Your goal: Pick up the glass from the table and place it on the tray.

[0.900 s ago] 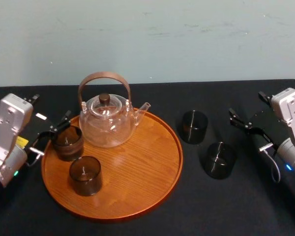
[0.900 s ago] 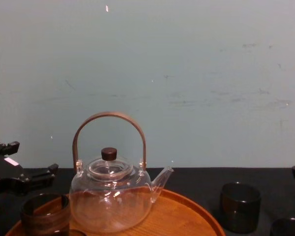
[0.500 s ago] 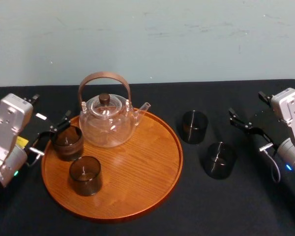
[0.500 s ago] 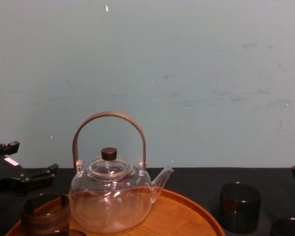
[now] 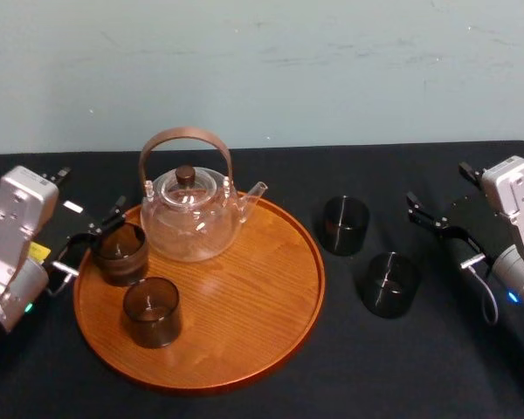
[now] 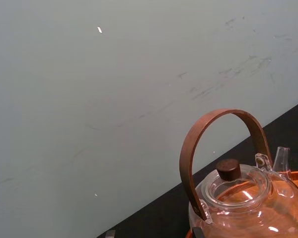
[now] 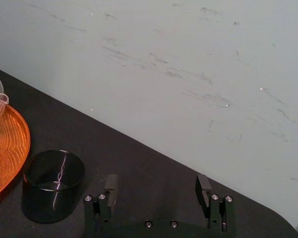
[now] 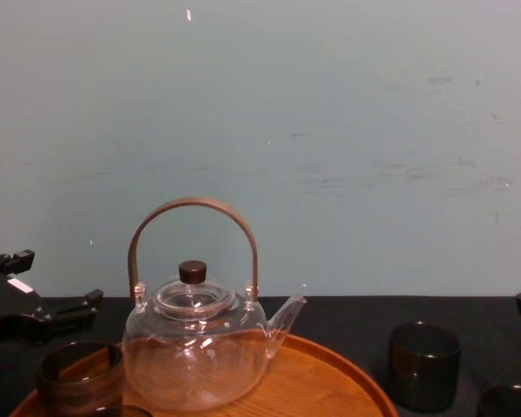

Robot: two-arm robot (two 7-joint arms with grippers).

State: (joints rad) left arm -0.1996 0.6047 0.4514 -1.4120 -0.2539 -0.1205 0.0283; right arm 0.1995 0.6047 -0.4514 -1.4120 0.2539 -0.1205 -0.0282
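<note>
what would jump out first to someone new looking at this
A clear glass teapot with a brown hoop handle stands at the back of the round orange-brown tray, beside two dark glasses. Two more glasses wait on the black table to its right. The open left gripper sits at the tray's left edge, the open right gripper near the table's right side.

Held low at far left, left claw (image 5: 89, 196) spread wide and empty; mirrored at far right, right claw (image 5: 437, 185) equally spread and empty, both pointing forward, slightly inward.
</note>
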